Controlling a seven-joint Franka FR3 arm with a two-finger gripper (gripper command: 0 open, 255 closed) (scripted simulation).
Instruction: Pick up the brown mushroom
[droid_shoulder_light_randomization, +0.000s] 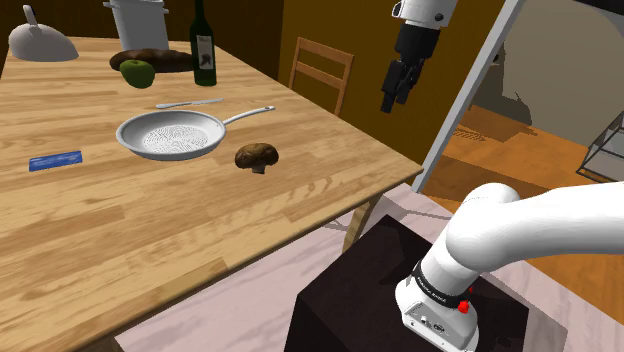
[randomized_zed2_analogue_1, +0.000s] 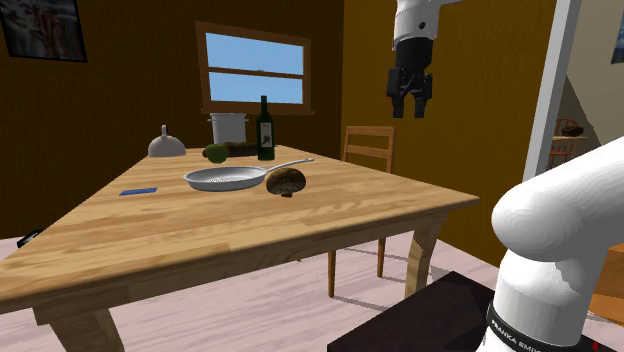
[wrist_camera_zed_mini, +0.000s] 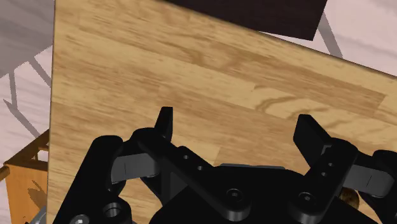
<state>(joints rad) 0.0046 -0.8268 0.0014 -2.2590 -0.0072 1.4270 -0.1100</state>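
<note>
Gripper (droid_shoulder_light_randomization: 392, 95) up high, fingers spread, empty
Probably open ready for the mushroom (droid_shoulder_light_randomization: 257, 156) beside the pan (droid_shoulder_light_randomization: 170, 138).

A wooden worktop (droid_shoulder_light_randomization: 120, 220) is seen bearing a grey pan (droid_shoulder_light_randomization: 170, 137), its handle turned to the shoulder view's right. A knife (droid_shoulder_light_randomization: 188, 103) is laid just beyond it, a blue card (droid_shoulder_light_randomization: 55, 161) to its left. Farther off, an apple (droid_shoulder_light_randomization: 137, 72), bottle (droid_shoulder_light_randomization: 203, 45) and pot (droid_shoulder_light_randomization: 140, 25) are grouped. A chair (droid_shoulder_light_randomization: 320, 72) is set beyond the worktop's right edge.
</note>
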